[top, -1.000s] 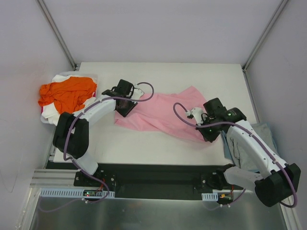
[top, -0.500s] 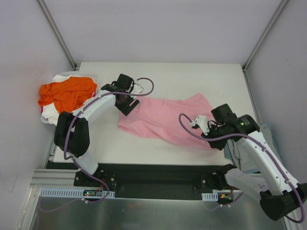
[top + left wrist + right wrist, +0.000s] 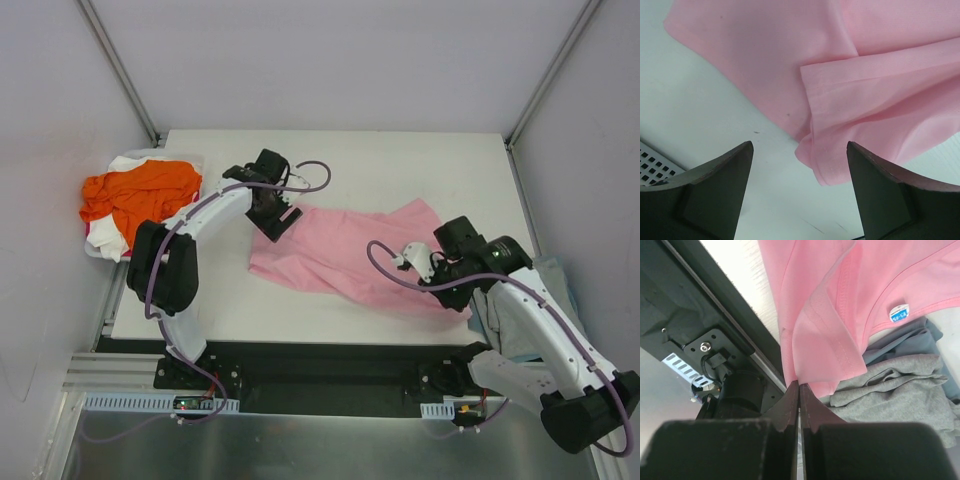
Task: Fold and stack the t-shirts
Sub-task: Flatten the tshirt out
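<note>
Left end effector agape over corner of pink t-shirt, right end effector clamped on its edge.

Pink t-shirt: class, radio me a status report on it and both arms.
Left gripper: jaws open over its edge. Right gripper: jaws shut on pink t-shirt. Shirt partly folded over on itself. Collar end overlaps grey t-shirt.

Pink t-shirt: soft matt cloth of fine, even knit, with stitched hems and a small white label at the collar band. Grey-blue t-shirt: matt cloth, heavily creased. Orange t-shirt: matt cloth, crumpled. Worktop: white, smooth, matt. Left gripper: dark matt fingers, apparently plastic. Left arm: white shell, slightly glossy plastic. Floor panel before the bases: brushed metal, dull sheen.
</note>
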`<action>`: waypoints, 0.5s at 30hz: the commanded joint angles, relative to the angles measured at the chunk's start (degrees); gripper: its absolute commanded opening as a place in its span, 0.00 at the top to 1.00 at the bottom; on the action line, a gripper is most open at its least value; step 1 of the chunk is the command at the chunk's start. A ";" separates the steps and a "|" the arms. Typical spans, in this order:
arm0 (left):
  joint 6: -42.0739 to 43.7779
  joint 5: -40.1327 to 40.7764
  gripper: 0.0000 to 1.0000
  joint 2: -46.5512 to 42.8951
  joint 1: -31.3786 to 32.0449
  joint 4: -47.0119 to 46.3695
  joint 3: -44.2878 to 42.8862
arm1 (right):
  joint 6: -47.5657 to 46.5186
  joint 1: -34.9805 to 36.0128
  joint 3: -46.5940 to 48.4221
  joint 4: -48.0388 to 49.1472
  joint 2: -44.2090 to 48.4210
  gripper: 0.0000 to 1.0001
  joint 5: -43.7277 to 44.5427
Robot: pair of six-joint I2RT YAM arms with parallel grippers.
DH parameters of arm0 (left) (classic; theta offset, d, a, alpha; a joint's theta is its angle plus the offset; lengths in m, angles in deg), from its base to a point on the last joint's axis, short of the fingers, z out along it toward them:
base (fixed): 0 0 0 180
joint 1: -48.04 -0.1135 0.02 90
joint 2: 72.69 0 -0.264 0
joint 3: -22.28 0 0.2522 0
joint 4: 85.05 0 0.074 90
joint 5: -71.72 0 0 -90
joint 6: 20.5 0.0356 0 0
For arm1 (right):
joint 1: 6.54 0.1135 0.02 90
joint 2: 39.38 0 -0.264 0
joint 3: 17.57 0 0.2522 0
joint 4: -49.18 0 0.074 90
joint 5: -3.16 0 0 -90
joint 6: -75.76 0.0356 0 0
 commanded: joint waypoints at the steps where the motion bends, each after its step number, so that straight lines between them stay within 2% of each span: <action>1: -1.30 -2.59 0.24 -2.59 0.60 2.62 2.58 | 0.23 0.27 0.83 4.07 -1.05 0.99 2.53; 4: -1.39 -2.94 0.23 -3.38 1.30 2.80 3.38 | 0.75 0.27 -0.05 7.67 -1.32 0.99 3.58; 8: -1.21 -3.99 0.23 -0.15 1.57 3.33 1.36 | 1.36 0.18 -1.28 12.69 -3.16 0.99 4.29; 15: -1.12 -6.80 0.24 6.89 1.74 6.31 -8.56 | 2.86 0.18 -2.07 18.41 -9.04 0.99 4.37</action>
